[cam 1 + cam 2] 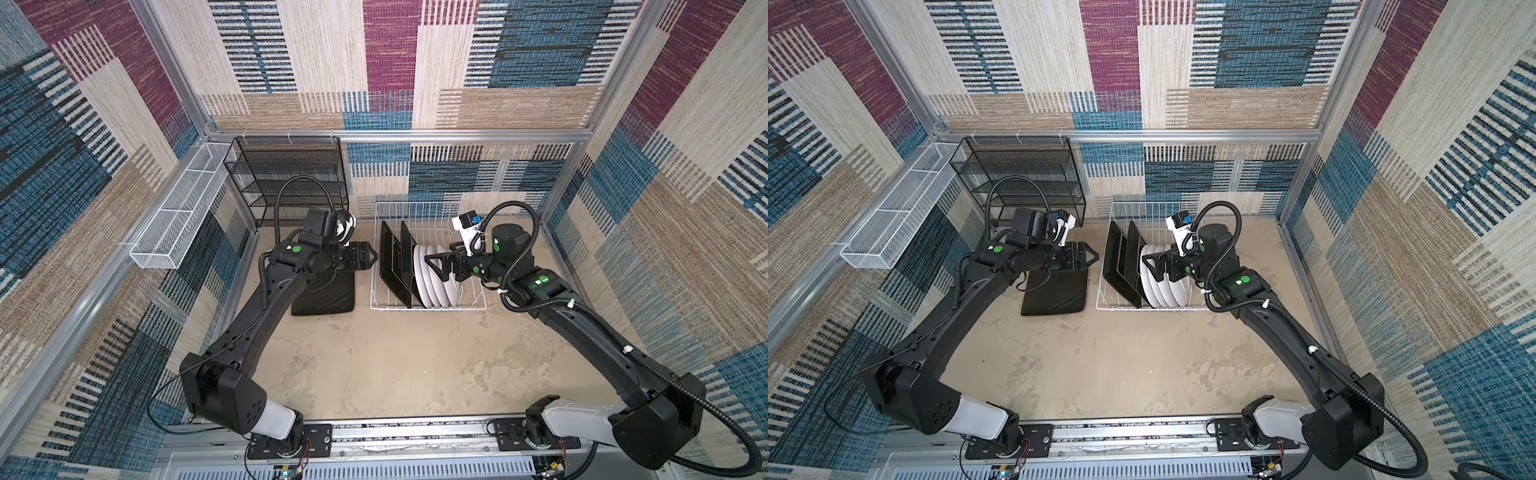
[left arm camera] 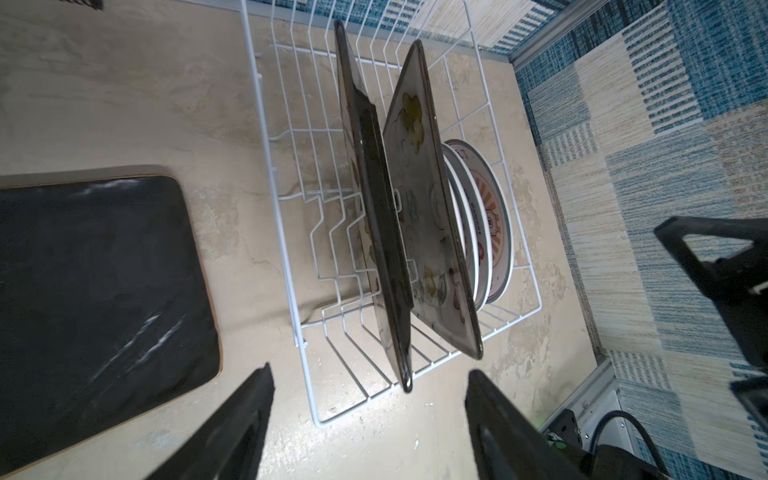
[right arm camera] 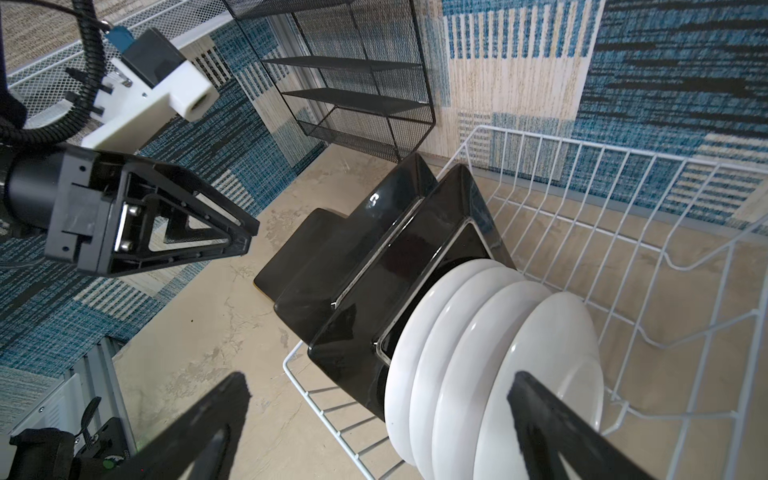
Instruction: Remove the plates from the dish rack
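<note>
Beige, mottled tabletop, patchwork carpet walls all round, and both arms are in at the dish rack. Left gripper is spread wide with nothing in it. It hangs just short of the rack's side wire, above what looks like a black square plate lying face down on the table. Straight ahead of it the square plates stand on edge, flowered faces turned its way. Right gripper, also wide apart and empty, hovers just over the round plates, white backs toward it.

Here's the relation to watch: the row runs straight away from the right fingers toward the left arm, every plate upright and broadside. Right arm is clearly nearer, but the square plate closest to the left gripper looks like the next pick. Whether the gap sits square across its rim, I can't call.
</note>
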Tool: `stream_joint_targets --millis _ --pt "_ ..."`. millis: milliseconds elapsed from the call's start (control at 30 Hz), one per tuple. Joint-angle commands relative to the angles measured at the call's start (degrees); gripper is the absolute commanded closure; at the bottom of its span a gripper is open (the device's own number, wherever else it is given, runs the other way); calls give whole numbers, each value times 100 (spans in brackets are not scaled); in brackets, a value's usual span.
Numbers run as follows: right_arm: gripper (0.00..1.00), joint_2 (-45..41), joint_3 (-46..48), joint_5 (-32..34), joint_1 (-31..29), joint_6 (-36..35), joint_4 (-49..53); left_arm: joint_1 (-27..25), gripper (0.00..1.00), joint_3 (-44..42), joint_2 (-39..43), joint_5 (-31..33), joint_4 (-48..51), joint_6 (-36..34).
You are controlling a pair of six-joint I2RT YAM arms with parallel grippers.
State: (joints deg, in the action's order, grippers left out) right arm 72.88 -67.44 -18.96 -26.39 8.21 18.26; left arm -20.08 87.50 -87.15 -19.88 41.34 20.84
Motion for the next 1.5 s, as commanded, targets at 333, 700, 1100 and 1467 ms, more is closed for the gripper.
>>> stream_joint_targets --millis 333,700,1100,1467 --pt "0 125 116 77 -6 161 -178 -149 31 956 -1414 -439 7 95" --pt "0 259 120 169 -6 219 -243 -284 44 1701 -2197 -280 416 63" --pt "0 436 99 166 -6 277 -358 -497 51 1872 -2386 107 748 52" --pt "0 216 247 197 -6 309 -341 -603 57 1804 -2460 238 791 240"
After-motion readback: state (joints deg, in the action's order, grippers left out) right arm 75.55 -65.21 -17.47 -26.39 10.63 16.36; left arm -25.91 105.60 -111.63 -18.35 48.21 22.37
